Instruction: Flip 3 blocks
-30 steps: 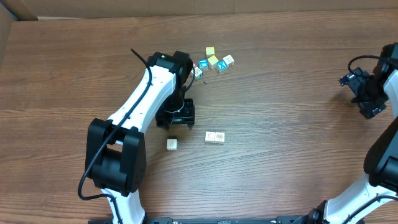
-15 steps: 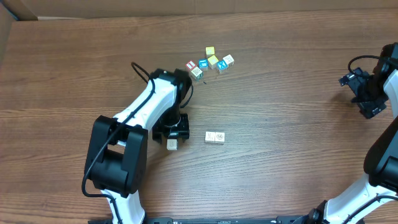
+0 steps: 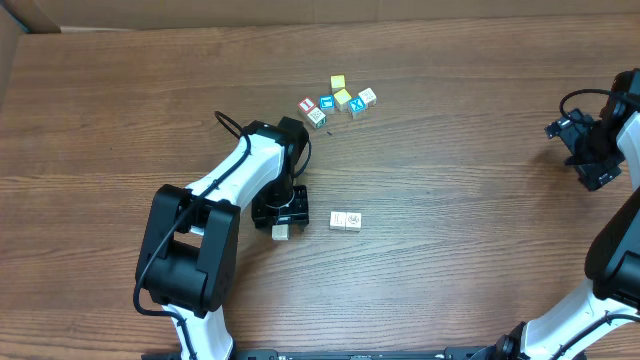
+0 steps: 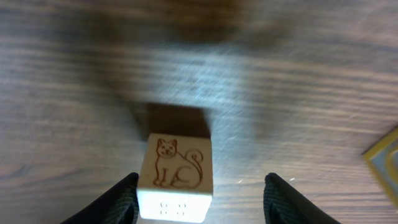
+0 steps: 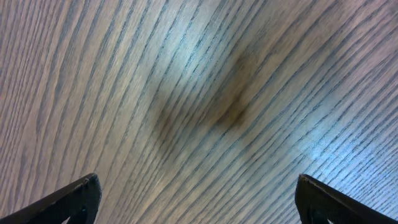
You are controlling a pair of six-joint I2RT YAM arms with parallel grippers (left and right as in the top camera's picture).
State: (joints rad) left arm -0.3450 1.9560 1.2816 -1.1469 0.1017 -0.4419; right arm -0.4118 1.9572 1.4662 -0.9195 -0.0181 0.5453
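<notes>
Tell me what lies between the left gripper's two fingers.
A pale block with a cat drawing sits between the fingers of the left gripper, bare table beside it, as the left wrist view shows.

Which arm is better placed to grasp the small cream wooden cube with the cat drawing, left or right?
Left. The left gripper stands open astride the small cream wooden cube; the right gripper hangs open over the wooden table, far at the other side.
</notes>
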